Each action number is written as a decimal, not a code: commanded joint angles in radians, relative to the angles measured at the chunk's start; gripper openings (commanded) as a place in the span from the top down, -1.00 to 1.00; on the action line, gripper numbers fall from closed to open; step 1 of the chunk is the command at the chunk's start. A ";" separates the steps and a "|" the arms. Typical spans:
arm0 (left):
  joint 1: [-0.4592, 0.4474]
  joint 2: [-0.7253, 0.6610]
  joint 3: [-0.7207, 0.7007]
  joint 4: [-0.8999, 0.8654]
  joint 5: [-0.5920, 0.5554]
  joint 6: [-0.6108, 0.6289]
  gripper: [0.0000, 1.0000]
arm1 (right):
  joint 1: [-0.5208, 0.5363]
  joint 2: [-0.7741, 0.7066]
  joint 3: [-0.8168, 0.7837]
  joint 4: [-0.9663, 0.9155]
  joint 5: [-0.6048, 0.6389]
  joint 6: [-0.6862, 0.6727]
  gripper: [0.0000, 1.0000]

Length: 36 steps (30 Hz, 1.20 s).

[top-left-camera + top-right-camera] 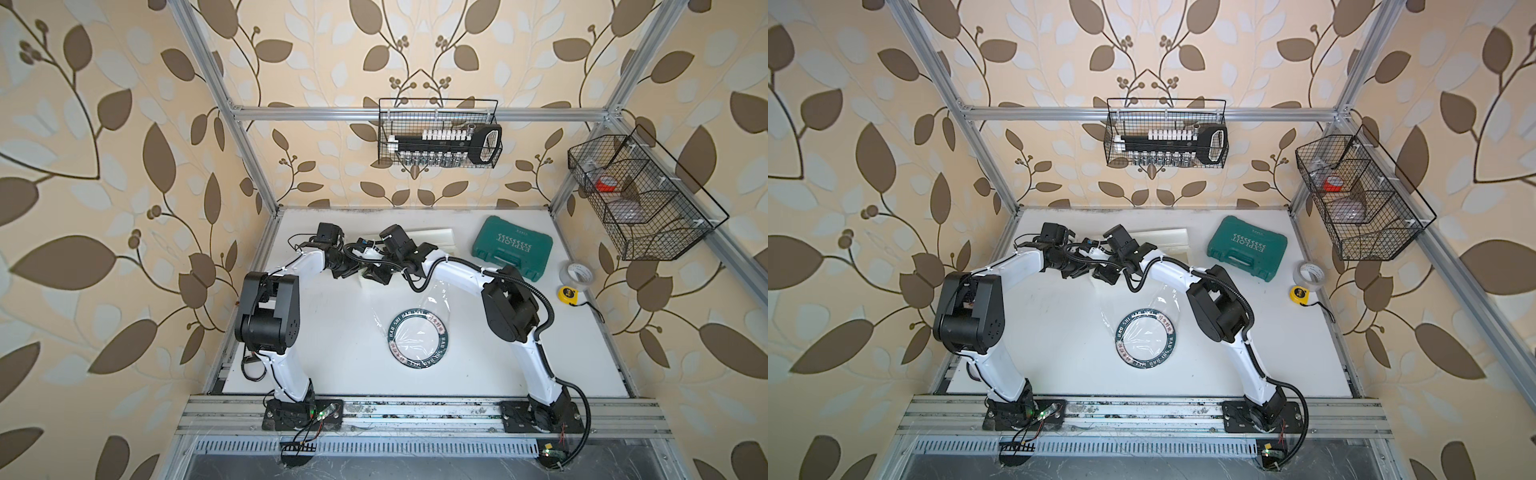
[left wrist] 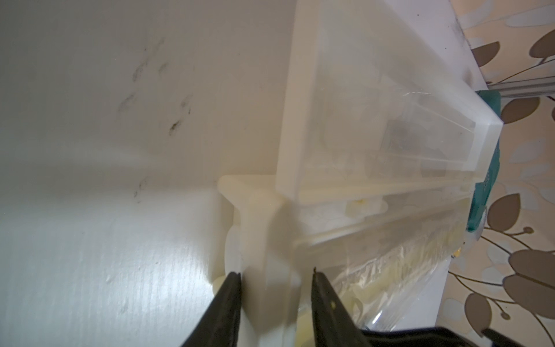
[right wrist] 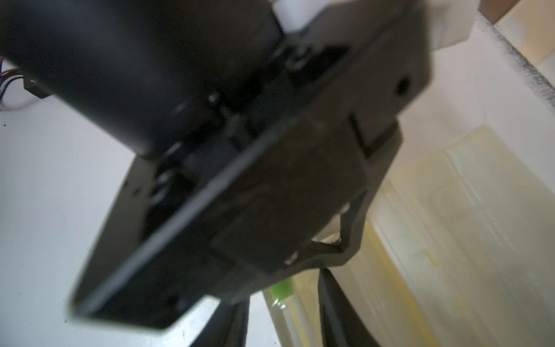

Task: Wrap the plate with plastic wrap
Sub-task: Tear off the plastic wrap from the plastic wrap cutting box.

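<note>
left gripper (image 2: 275, 272) straddling dispenser box (image 2: 360, 120) end, right gripper (image 3: 283, 285) straddling its green tab (image 3: 282, 291); can't tell if either's clamping

Plate (image 1: 391, 338) (image 1: 1119, 337): round, white centre, wide dark green-black rim with white letters and red patches. I find it flat and upright, mid-desk (image 1: 332, 365).
Plastic wrap (image 1: 432, 296) (image 1: 1163, 297): clear, crinkled film draped over the plate, trailing away toward the far side.
Dispenser box (image 1: 436, 233) (image 2: 375, 126): long, white, far side of desk.
Green tab (image 3: 282, 290): small, on the box.
Film-to-box join: I cannot tell.
</note>
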 commanded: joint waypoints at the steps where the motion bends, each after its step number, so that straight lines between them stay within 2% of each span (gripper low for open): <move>1: 0.012 0.040 -0.031 0.026 -0.006 -0.006 0.37 | 0.002 0.042 0.054 -0.024 -0.024 -0.024 0.28; 4: 0.012 0.044 -0.047 0.037 -0.004 -0.010 0.45 | 0.001 0.059 0.070 -0.029 -0.027 -0.019 0.37; 12: 0.012 0.054 -0.088 0.057 0.000 -0.029 0.51 | 0.002 0.077 0.067 -0.032 -0.023 -0.019 0.60; 18: 0.012 0.049 -0.090 -0.002 -0.059 -0.034 0.55 | -0.001 0.072 0.060 -0.058 -0.006 -0.063 0.88; 21: 0.012 0.076 -0.089 -0.054 -0.095 -0.037 0.63 | -0.012 0.061 0.044 -0.091 0.010 -0.112 1.00; 27: 0.014 0.102 -0.083 -0.131 -0.206 -0.039 0.76 | -0.051 -0.018 -0.062 -0.136 -0.034 -0.273 1.00; 30: 0.014 0.111 -0.087 -0.142 -0.241 -0.038 0.80 | -0.051 -0.013 -0.025 -0.225 -0.042 -0.345 1.00; 36: 0.015 0.122 -0.089 -0.146 -0.273 -0.034 0.86 | -0.135 -0.026 0.027 -0.346 -0.127 -0.382 1.00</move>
